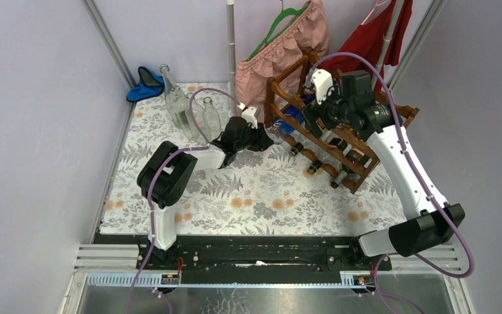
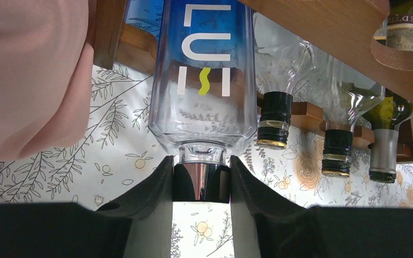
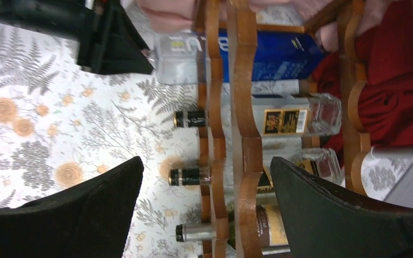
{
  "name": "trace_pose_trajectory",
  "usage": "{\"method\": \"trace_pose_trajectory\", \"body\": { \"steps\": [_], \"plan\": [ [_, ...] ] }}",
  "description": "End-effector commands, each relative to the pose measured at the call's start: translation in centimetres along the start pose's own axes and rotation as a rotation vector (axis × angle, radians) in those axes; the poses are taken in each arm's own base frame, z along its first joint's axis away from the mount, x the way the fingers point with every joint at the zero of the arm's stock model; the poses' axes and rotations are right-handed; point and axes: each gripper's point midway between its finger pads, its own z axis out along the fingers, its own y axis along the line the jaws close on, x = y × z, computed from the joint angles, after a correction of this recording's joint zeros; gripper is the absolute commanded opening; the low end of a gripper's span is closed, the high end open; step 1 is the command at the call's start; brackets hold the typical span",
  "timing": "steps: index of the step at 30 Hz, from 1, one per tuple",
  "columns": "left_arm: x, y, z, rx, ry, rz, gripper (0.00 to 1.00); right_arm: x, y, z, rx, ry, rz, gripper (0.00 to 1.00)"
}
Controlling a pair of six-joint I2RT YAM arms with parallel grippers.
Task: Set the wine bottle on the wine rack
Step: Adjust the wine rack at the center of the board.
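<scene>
Your left gripper (image 2: 201,180) is clamped on the chrome cap of the blue-labelled wine bottle (image 2: 201,80). The bottle lies across the rails at the left end of the wine rack (image 1: 356,173), neck pointing near-left, in a row with three other bottles (image 2: 274,115). Your right gripper (image 3: 206,164) hovers over the rack, fingers wide apart, holding nothing. Clear glass bottles (image 1: 178,108) stand at the far left, and garments (image 1: 281,49) hang behind.

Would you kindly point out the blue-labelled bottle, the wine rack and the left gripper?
blue-labelled bottle (image 2: 204,48), left wrist view, on its blue label.
wine rack (image 3: 244,134), right wrist view, on a wavy rail.
left gripper (image 2: 201,164), left wrist view, between its fingertips at the cap.
</scene>
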Motion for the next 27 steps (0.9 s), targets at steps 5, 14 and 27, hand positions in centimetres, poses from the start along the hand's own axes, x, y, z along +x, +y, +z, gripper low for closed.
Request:
{"method": "trace_pose_trajectory", "body": {
  "steps": [5, 14, 27],
  "plan": [
    [2.6, 0.4, 0.3, 0.037, 0.056, 0.054, 0.03, 2.4, -2.5, 1.2, 0.096, 0.095, -0.012, 0.95],
    [5.4, 2.1, 0.9, -0.027, 0.15, -0.002, 0.03, 4.6, -1.5, 3.4, 0.005, 0.143, -0.01, 0.8],
    [6.6, 2.9, 1.5, -0.037, 0.19, 0.043, 0.02, 4.9, 0.1, 3.2, -0.067, 0.123, -0.023, 0.18]
  ]
}}
